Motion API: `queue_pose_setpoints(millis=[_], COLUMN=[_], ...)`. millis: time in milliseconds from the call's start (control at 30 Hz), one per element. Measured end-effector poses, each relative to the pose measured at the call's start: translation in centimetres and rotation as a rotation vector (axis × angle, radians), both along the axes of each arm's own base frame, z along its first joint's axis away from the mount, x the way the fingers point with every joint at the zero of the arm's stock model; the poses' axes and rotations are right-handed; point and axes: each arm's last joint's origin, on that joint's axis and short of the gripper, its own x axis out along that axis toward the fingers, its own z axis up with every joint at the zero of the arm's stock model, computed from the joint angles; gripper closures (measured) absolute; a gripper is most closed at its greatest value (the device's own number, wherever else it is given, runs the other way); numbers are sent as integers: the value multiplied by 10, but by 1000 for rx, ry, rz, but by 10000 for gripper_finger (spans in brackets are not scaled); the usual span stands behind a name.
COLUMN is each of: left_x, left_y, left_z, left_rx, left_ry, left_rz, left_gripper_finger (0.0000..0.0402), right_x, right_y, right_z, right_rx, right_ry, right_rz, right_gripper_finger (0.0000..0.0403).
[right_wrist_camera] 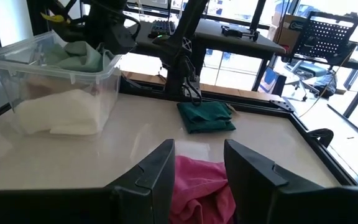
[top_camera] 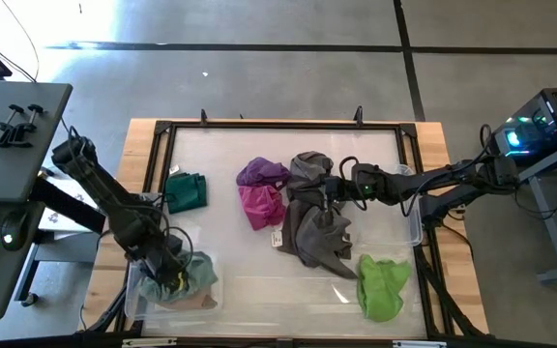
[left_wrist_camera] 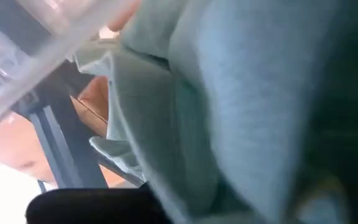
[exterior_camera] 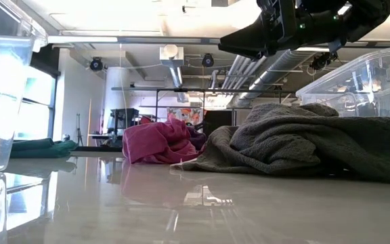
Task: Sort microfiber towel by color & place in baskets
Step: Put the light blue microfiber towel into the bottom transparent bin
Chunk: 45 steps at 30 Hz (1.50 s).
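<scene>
My left gripper (top_camera: 169, 274) is down in the small clear bin (top_camera: 131, 293) at the table's near left corner, against a pale blue towel (top_camera: 199, 275) that fills the left wrist view (left_wrist_camera: 229, 112). A white towel (right_wrist_camera: 67, 112) lies under it in that bin (right_wrist_camera: 17, 68). My right gripper (right_wrist_camera: 197, 168) is open and hovers above the grey towels (top_camera: 312, 227) mid-table, with the magenta towel (right_wrist_camera: 197, 183) beyond its fingers. Purple (top_camera: 262, 172), magenta (top_camera: 261, 205), dark green (top_camera: 187, 190) and lime green (top_camera: 385, 285) towels lie on the table.
The wide clear bin (top_camera: 412, 220) stands at the table's right side, behind the right arm, and shows in the low view (exterior_camera: 364, 74). A black frame (top_camera: 162, 130) borders the table. Bare table surface lies between the small bin and the lime towel.
</scene>
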Motion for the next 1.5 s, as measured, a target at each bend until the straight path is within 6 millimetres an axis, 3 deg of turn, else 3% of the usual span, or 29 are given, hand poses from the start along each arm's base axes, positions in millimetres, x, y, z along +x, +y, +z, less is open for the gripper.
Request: queue_pose_setpoints(millis=[133,367,533,633,867,967,1167,1267,1500], left_x=[-3,-14,-24,-29,-19,-14,-4,-1,-2], left_y=[3,17,35,45,41,36,33,30,30], left_z=[10,60,99,109,96,80,46,34,37], left_rx=[-61,-173,-133,-18,158,307,464,463,368], left_ry=[-38,-248,-425,-507,-602,-630,-565,-543,-542], left_rz=[10,-2,55,32,-57,-170,-182,-167,-174], left_gripper_finger=[375,363,373,382,386,385,382,364,278], right_x=[0,0,0,0,0,0,0,0,0], right_y=[0,0,0,0,0,0,0,0,0], right_z=[0,0,0,0,0,0,0,0,1], right_rx=[-8,-18,-18,-18,-18,-18,-19,-32,-37], right_ry=[0,-1,0,0,-1,-1,-1,-2,-7], right_rz=[1,3,3,3,3,3,3,5,5], right_gripper_finger=[268,268,268,268,268,268,268,268,268])
